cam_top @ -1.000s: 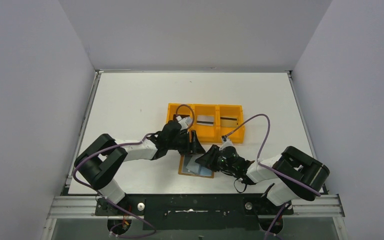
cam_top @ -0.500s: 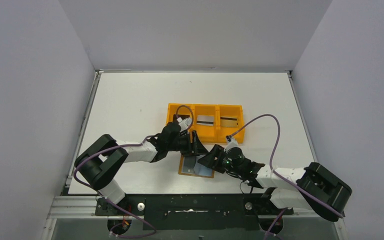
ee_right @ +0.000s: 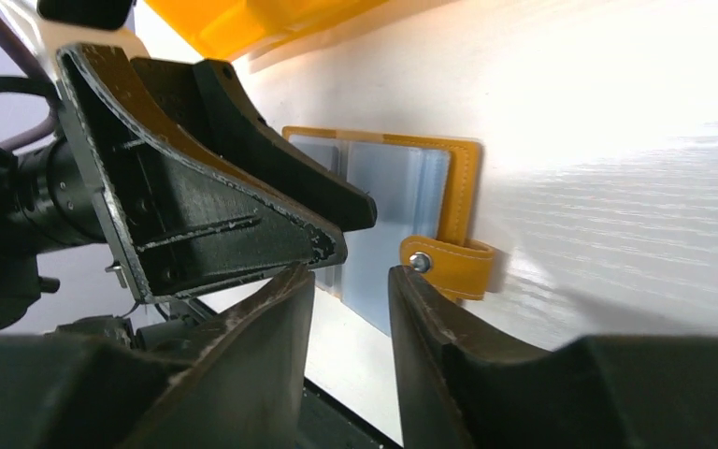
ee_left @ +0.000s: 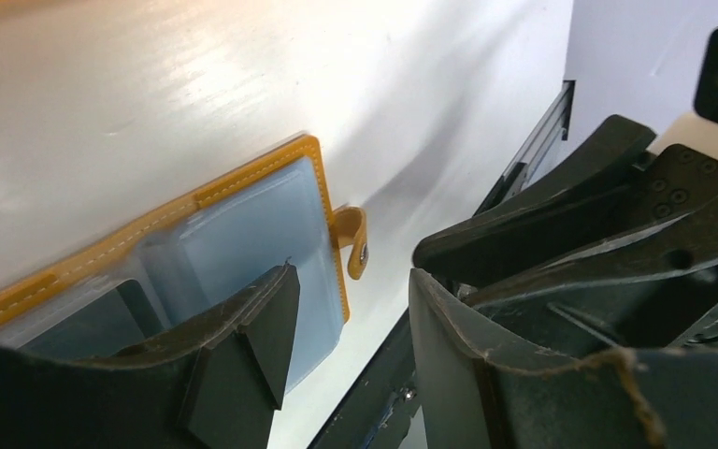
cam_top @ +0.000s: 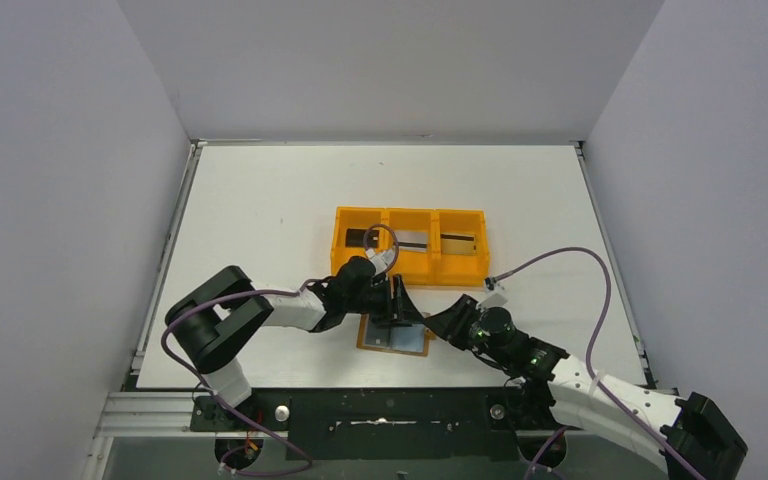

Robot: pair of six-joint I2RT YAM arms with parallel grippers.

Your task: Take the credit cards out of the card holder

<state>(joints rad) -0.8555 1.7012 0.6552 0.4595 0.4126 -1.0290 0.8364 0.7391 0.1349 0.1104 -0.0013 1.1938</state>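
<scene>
The card holder [cam_top: 392, 338] lies open and flat on the table near the front edge. Its tan-orange rim and snap tab [ee_right: 449, 264] show in both wrist views. A pale blue inner pocket [ee_left: 243, 234] sits within the holder's rim. My left gripper [cam_top: 403, 308] hangs over the holder's far side, open, one fingertip [ee_left: 276, 299] just above the blue pocket and nothing between the fingers. My right gripper [ee_right: 351, 273] is low at the holder's right side beside the tab, open by a narrow gap that shows the blue pocket and table.
A bright orange three-compartment tray [cam_top: 410, 262] stands just behind the holder, with a card lying in each compartment [cam_top: 410, 240]. The two grippers are close together over the holder. The table's front rail [cam_top: 390, 405] is just in front of the holder's near edge.
My right gripper has pulled back to the right, to the holder's edge, as its arm swung out to the right. My left gripper has moved right and nearer, over the holder.
</scene>
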